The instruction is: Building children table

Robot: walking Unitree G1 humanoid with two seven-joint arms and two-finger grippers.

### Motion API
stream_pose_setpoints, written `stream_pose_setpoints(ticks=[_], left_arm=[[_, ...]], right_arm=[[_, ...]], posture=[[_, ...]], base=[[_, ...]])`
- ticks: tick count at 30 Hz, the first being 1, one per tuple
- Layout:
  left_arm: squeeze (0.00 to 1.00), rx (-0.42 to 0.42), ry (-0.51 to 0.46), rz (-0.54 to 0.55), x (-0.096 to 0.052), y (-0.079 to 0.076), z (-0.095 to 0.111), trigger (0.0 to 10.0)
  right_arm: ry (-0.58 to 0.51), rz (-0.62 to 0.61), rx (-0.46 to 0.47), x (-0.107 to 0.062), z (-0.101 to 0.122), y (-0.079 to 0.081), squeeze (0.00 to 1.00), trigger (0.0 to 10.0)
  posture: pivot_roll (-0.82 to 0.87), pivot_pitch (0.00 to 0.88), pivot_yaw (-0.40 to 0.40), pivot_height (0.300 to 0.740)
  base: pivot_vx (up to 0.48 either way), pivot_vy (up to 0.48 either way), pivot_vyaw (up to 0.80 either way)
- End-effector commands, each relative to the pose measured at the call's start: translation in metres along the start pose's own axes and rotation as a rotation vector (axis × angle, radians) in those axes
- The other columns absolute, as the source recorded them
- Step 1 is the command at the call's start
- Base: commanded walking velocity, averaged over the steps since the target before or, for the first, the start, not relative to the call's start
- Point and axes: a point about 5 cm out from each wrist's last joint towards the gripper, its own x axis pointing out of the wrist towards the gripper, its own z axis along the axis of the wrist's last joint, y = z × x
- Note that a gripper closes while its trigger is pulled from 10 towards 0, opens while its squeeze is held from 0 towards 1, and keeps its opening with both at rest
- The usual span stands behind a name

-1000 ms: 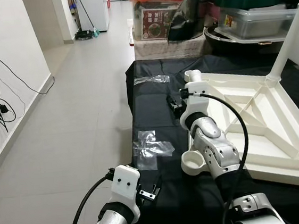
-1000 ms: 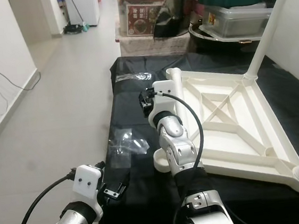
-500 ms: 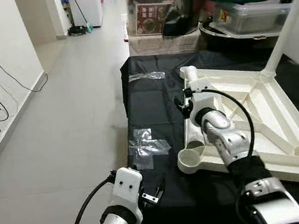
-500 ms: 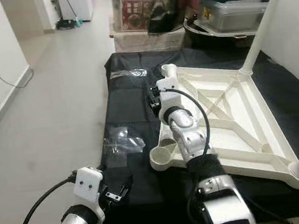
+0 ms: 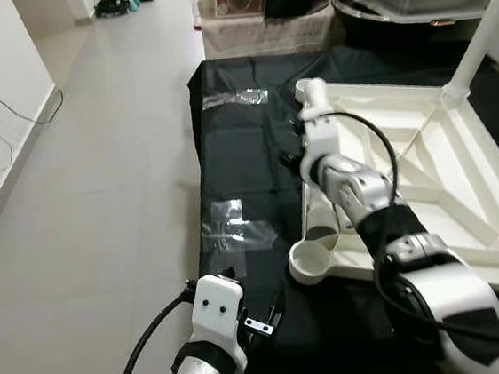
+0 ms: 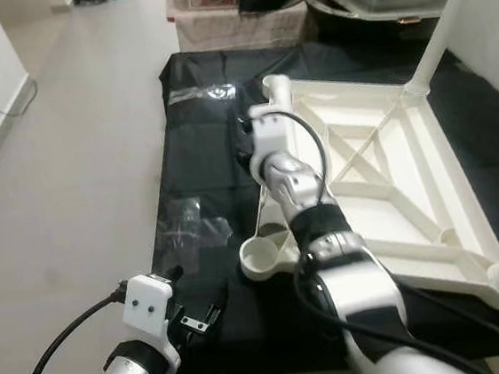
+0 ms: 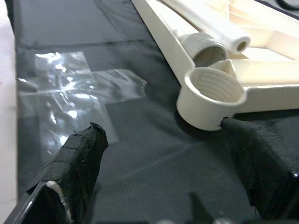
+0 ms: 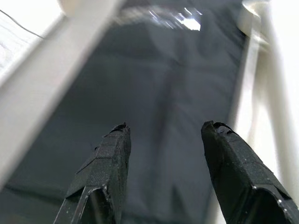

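With our right gripper (image 8: 163,154) spread empty above the black cloth (image 5: 240,179), we should drop squarely onto the loose leg (image 7: 208,25) on the upturned table (image 5: 436,176), left gripper (image 7: 163,154) parted too.

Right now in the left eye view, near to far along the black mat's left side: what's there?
Left hand → crumpled clear plastic wrap → second clear plastic wrap at the mat's far end → cloth-covered clutter beyond the mat.
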Motion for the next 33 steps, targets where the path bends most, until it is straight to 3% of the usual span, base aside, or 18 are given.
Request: stream_pose_setpoints(ticks=[1, 3, 6, 17, 24, 27, 31, 33], left_arm=[[0.0, -0.014, 0.005, 0.001, -0.003, -0.004, 0.003, 10.0], [0.0, -0.019, 0.001, 0.003, -0.006, -0.008, 0.006, 10.0], [0.0, -0.032, 0.001, 0.011, -0.009, -0.01, 0.01, 10.0], [0.0, -0.055, 0.019, 0.022, -0.016, -0.016, 0.014, 10.0], [0.0, -0.053, 0.027, 0.022, -0.017, -0.017, 0.014, 10.0], [0.0, -0.049, 0.033, 0.018, -0.017, -0.016, 0.014, 10.0], [0.0, -0.045, 0.039, 0.015, -0.016, -0.015, 0.013, 10.0], [0.0, -0.044, 0.041, 0.015, -0.015, -0.015, 0.013, 10.0]], right_arm=[[-0.005, -0.003, 0.019, 0.003, 0.004, 0.008, 0.0, 10.0], [-0.005, -0.019, -0.011, 0.005, 0.012, 0.02, 0.0, 10.0], [-0.008, -0.085, -0.024, 0.006, 0.016, 0.024, 0.0, 10.0], [0.033, -0.213, 0.023, 0.008, 0.002, 0.015, 0.0, 10.0], [0.011, -0.231, 0.0, 0.008, 0.004, 0.015, 0.0, 10.0], [0.008, -0.241, 0.039, 0.007, 0.01, 0.014, 0.0, 10.0], [0.056, -0.25, 0.061, 0.007, 0.005, 0.015, 0.0, 10.0], [0.133, -0.251, 0.084, 0.007, -0.007, 0.018, 0.0, 10.0]], posture=[[0.05, 0.237, -0.099, 0.74], [0.05, 0.26, -0.111, 0.74], [0.05, 0.276, -0.121, 0.74], [0.06, 0.312, -0.127, 0.74], [0.06, 0.312, -0.127, 0.74], [0.06, 0.308, -0.118, 0.74], [0.06, 0.304, -0.119, 0.74], [0.05, 0.302, -0.116, 0.74]], base=[[0.0, 0.0, 0.0], [0.0, 0.0, 0.0], [0.0, 0.0, 0.0], [0.0, 0.0, 0.0], [0.0, 0.0, 0.0], [0.0, 0.0, 0.0], [0.0, 0.0, 0.0], [0.0, 0.0, 0.0]])
